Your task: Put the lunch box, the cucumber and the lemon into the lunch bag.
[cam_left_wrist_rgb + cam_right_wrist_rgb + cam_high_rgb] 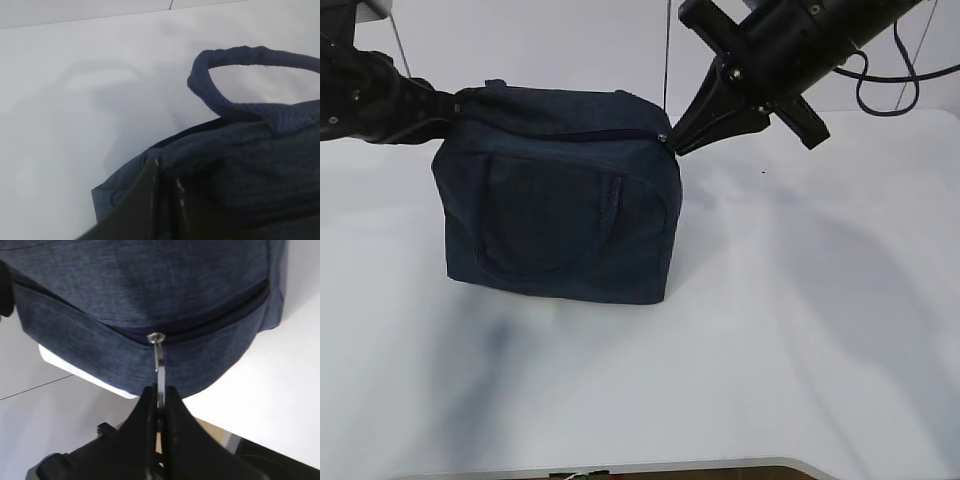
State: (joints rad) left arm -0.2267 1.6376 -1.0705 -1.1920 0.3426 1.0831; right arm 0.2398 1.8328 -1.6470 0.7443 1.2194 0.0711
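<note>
- My right gripper [160, 390], jaws pressed together, pinches the flat metal zipper pull [159, 357] of the boxy dark navy fabric lunch bag [560, 215], directly ahead of its fingertips.
- My left gripper [162, 172], also closed, clamps the bag's far top corner.
- Zipper reads closed; lunch box, cucumber and lemon are not visible.
- I would pull steadily along the track, left hand bracing.

Both arms matte black, blocky housings. Right pincer [676, 146]: two black fingers tapering to a narrow wedge, glossy inner faces in the right wrist view. Black cable [880, 90] loops loose behind the right arm. Left pincer [165, 172]: dark flat fingers with pale scuffed edges. Left arm [370, 95] rounded, ribbed, unmarked.
</note>
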